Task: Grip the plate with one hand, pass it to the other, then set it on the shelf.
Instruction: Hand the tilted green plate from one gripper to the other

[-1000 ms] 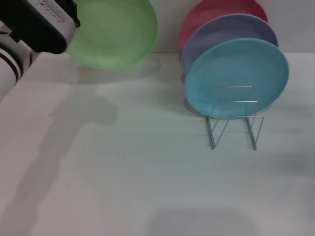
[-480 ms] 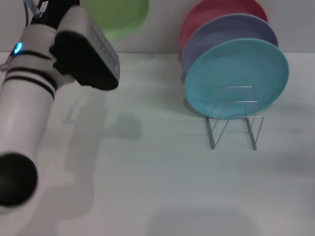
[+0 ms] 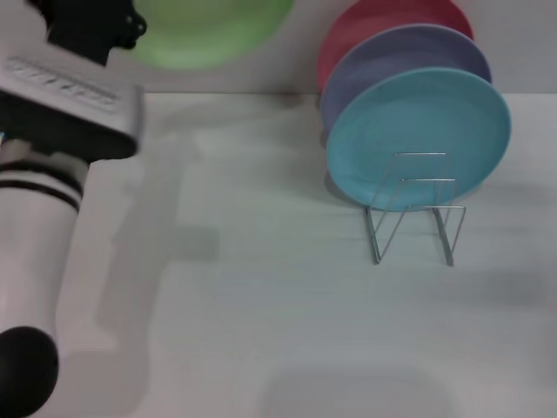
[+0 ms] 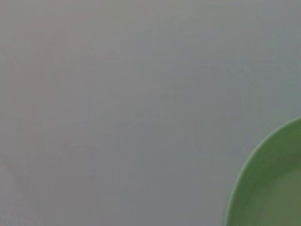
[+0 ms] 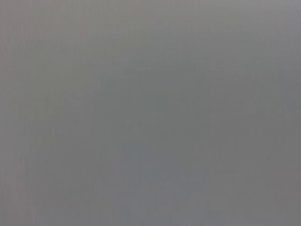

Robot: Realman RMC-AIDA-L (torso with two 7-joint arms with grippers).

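Note:
The light green plate (image 3: 209, 30) hangs in the air at the far left, above the table's back edge, partly cut off by the top of the head view. My left gripper (image 3: 130, 26) is shut on its left rim, with the white and black arm below it. The plate's rim also shows in the left wrist view (image 4: 268, 188) against a grey wall. The silver wire shelf (image 3: 413, 209) stands at the right of the table, its front slots bare. My right gripper is out of view; the right wrist view shows only plain grey.
A turquoise plate (image 3: 418, 139), a lavender plate (image 3: 405, 57) and a red plate (image 3: 392, 17) stand upright in a row in the shelf's back slots. The white table (image 3: 261, 305) spreads out in front.
My left arm has swung and turned at the wrist. The green plate has risen with it and now sits higher, partly out of the top of the head view.

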